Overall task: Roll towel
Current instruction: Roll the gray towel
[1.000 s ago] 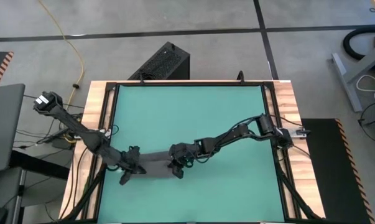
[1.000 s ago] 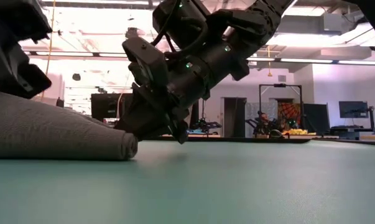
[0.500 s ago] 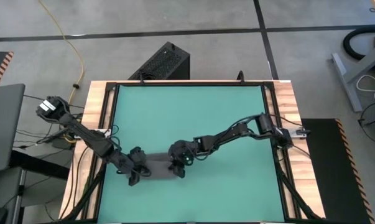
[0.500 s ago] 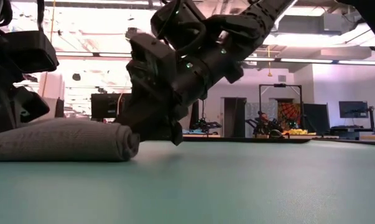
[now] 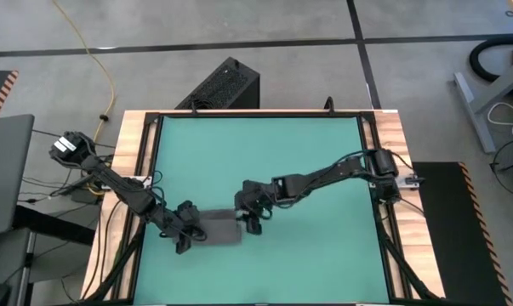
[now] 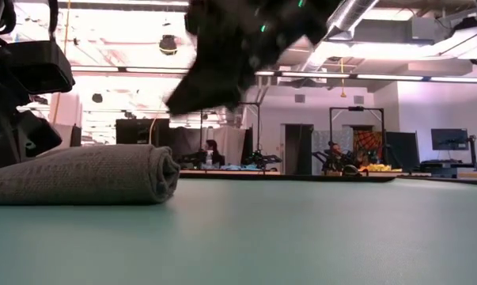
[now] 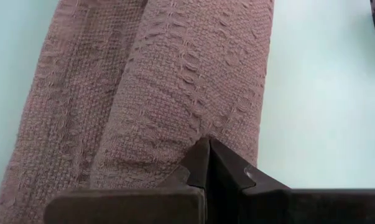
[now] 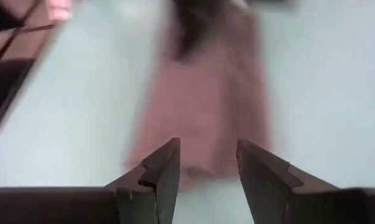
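The right hand (image 5: 254, 219) has let go and lifted clear, its fingers now parted and empty just beyond the end of the dark grey, soft cloth towel (image 5: 219, 227). The left hand (image 5: 182, 238) stays pinched shut at the opposite end. The towel lies only partly rolled on the teal surface (image 5: 307, 161), so the rolling looks unfinished.

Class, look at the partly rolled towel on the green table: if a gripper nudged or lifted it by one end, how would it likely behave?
The towel is probably soft and floppy: its coarse weave sags into a low, flattened roll, so lifted by one end it would likely droop and unroll. Pushed, it would more likely drag or bunch than roll, since it lies squashed on the table. It looks neither slippery nor fragile.
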`<state>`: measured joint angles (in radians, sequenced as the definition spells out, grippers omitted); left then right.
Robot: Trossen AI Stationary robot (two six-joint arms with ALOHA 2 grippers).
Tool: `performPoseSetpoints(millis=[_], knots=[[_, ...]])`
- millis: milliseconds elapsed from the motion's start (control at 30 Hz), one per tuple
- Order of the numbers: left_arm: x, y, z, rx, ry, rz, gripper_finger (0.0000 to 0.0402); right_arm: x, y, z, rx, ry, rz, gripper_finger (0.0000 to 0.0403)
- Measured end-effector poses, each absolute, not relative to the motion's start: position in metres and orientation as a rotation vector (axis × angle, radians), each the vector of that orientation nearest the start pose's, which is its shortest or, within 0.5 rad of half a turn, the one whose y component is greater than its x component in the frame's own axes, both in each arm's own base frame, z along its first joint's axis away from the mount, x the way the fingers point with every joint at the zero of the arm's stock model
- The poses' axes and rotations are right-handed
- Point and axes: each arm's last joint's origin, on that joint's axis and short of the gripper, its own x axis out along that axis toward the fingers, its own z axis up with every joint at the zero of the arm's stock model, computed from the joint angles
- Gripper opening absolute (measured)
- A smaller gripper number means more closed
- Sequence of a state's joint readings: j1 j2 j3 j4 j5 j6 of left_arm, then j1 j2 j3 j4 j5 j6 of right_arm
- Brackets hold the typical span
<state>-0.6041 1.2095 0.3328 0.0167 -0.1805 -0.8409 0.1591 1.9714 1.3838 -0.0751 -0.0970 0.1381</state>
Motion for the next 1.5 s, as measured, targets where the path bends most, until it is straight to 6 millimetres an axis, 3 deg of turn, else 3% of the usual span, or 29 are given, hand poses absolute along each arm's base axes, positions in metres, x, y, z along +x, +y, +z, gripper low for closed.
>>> performPoseSetpoints(millis=[100, 200, 333, 467, 600, 733, 900, 1033, 1300, 1500], knots=[[0.163, -0.103, 0.128, -0.477, 0.895, -0.022, 0.0, 0.429, 0.104, 0.208, -0.048, 0.582, 0.286, 0.0182], [0.165, -0.1, 0.128, -0.5, 0.9, -0.024, 0.0, 0.43, 0.133, 0.195, -0.176, 0.52, 0.302, 0.0182], [0.171, -0.098, 0.131, -0.546, 0.874, -0.058, 0.0, 0.436, 0.147, 0.174, -0.292, 0.473, 0.193, 0.0182], [0.175, -0.094, 0.134, -0.577, 0.867, -0.106, 0.0, 0.445, 0.133, 0.166, -0.264, 0.469, 0.128, 0.0182], [0.179, -0.09, 0.141, -0.56, 0.872, -0.129, 0.0, 0.453, 0.104, 0.155, -0.164, 0.512, 0.087, 0.0182], [0.183, -0.087, 0.158, -0.502, 0.862, -0.12, 0.0, 0.461, 0.076, 0.134, -0.067, 0.571, 0.075, 0.0175], [0.183, -0.082, 0.186, -0.422, 0.881, -0.047, 0.0, 0.465, 0.06, 0.109, -0.043, 0.621, 0.026, 0.0153], [0.178, -0.083, 0.193, -0.395, 0.947, -0.028, 0.0, 0.464, 0.056, 0.106, -0.056, 0.651, -0.011, 0.0132], [0.163, -0.09, 0.174, -0.373, 1.146, 0.117, 0.0, 0.461, 0.053, 0.117, -0.094, 0.654, -0.013, 0.0112], [0.165, -0.092, 0.165, -0.351, 1.19, 0.15, 0.0, 0.457, 0.058, 0.145, -0.137, 0.6, 0.011, 0.0111]])
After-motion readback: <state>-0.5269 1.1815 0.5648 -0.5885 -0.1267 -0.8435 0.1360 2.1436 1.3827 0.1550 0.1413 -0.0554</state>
